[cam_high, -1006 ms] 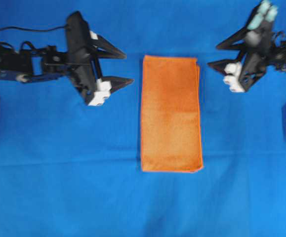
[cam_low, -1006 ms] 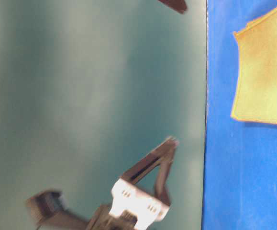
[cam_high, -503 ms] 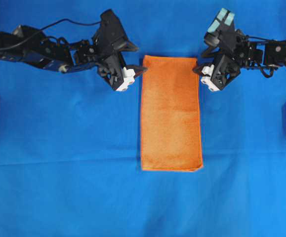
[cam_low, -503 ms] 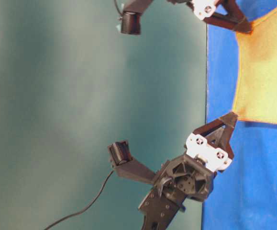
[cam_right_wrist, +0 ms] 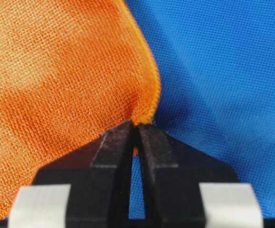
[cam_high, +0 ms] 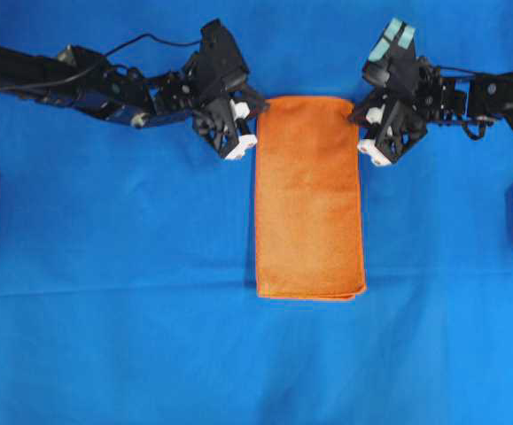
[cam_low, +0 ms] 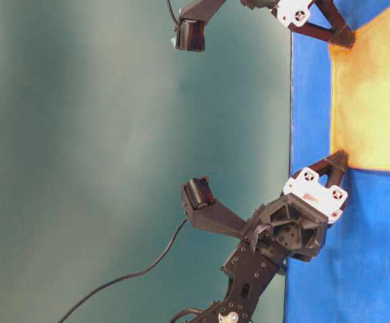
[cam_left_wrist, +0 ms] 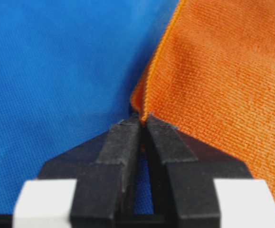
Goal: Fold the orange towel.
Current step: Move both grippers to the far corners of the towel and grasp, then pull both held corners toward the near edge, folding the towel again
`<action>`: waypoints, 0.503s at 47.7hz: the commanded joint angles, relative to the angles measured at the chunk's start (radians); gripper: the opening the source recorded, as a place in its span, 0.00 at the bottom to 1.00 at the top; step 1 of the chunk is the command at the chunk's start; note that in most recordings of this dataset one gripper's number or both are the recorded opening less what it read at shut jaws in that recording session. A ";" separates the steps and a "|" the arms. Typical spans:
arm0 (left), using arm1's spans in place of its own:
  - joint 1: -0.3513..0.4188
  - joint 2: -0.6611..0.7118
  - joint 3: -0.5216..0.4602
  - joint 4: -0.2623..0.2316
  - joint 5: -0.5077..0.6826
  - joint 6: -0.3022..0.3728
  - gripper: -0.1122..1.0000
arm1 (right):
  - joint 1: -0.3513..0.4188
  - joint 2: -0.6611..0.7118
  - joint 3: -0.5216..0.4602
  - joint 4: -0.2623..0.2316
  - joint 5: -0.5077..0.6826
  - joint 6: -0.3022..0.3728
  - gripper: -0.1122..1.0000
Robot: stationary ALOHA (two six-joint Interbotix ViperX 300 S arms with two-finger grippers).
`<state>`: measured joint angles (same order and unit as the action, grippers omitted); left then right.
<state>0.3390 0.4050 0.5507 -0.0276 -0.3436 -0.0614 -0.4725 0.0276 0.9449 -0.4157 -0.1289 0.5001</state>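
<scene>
Bright, even lighting; shadows faint. Overhead view slightly soft; wrist views sharp on cloth weave, table-level backdrop hazy toward 9 o'clock.

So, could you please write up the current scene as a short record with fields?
surface: blue table cloth
towel: orange towel, folded into a long rectangle, lying flat
left gripper: jaws shut on the towel's far left corner
right gripper: jaws shut on the towel's far right corner
near end of towel: not held
</scene>
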 commanded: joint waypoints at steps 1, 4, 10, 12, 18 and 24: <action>0.000 -0.014 -0.008 0.000 -0.002 0.003 0.11 | 0.011 -0.009 -0.005 0.000 -0.009 -0.002 0.14; 0.002 -0.015 -0.003 0.000 -0.002 0.003 0.11 | 0.012 -0.009 -0.005 0.002 -0.009 -0.002 0.14; 0.002 -0.021 0.006 0.000 0.000 0.003 0.11 | 0.011 -0.009 -0.008 0.003 -0.009 -0.002 0.14; 0.002 -0.026 0.008 0.000 -0.002 0.002 0.11 | 0.012 -0.009 -0.009 0.002 -0.009 -0.002 0.14; 0.002 -0.054 0.018 0.000 0.000 0.002 0.11 | 0.011 -0.014 -0.020 0.002 -0.005 -0.002 0.14; 0.002 -0.101 0.032 0.000 0.011 0.003 0.11 | 0.011 -0.031 -0.028 0.000 -0.002 -0.003 0.14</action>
<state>0.3390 0.3636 0.5829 -0.0276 -0.3375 -0.0598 -0.4633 0.0276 0.9357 -0.4142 -0.1289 0.4985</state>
